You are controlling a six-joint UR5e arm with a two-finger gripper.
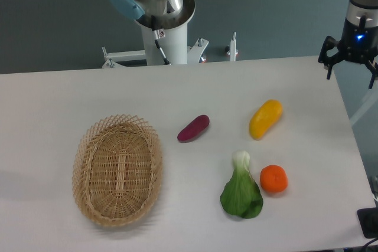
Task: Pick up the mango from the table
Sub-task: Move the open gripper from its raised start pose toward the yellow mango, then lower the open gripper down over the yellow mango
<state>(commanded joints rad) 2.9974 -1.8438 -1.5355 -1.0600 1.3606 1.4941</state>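
The mango (265, 118) is a smooth elongated yellow fruit, orange toward its upper right end, lying on the white table (71, 98) right of centre. My gripper (351, 68) hangs at the far right, above the table's back right corner, well up and to the right of the mango. Its black fingers (328, 62) are spread apart and hold nothing.
A dark purple oblong vegetable (194, 128) lies left of the mango. A round orange (274, 179) and a green leafy vegetable (241, 192) lie in front of it. An oval wicker basket (117, 169) stands at the left. The arm's base (166, 30) is behind the table.
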